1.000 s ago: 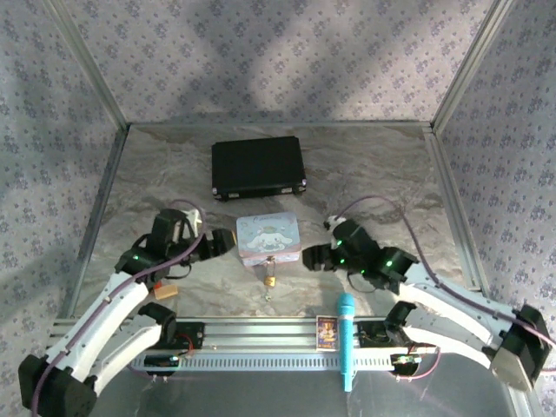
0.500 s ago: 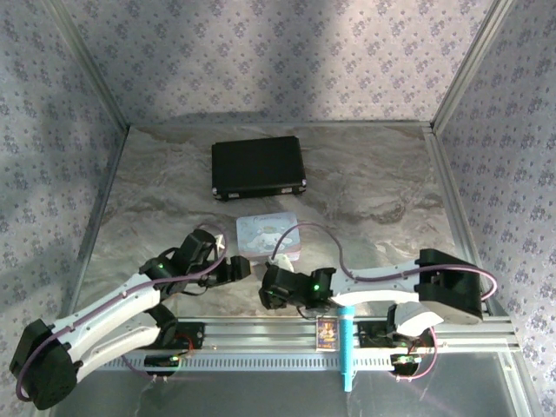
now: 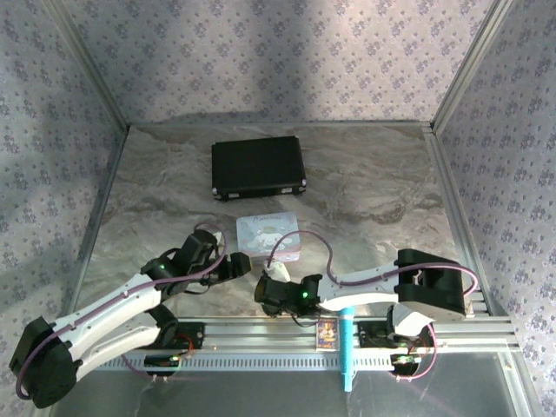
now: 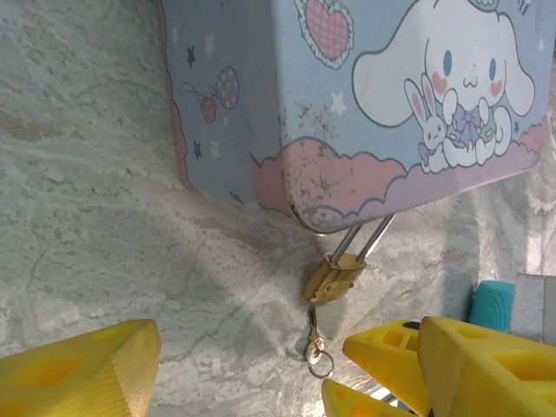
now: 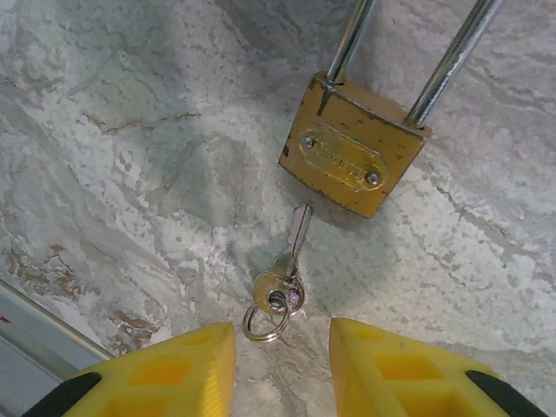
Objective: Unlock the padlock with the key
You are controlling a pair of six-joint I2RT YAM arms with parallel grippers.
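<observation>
Marbled counter [image 5: 104, 174] carries one brass padlock [image 5: 352, 156] and one key [image 5: 291, 252]. Left wrist view adds the single pastel tin [image 4: 347, 87], with the shackle hooked at its corner. Right wrist view gives the key lying just below the padlock's body, not inserted. Right end effector [image 5: 280, 347] sits just short of the key's ring, part-open and empty; left end effector [image 4: 278, 382] gapes wide, empty

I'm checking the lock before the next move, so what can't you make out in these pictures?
Top view: the right arm covers the padlock and key.
Right wrist view: the top edge cuts off the shackle.
Left wrist view: the tin hides the shackle's loop; the key's teeth are too small.
Both wrist views: the keyhole, on a face turned away.
</observation>
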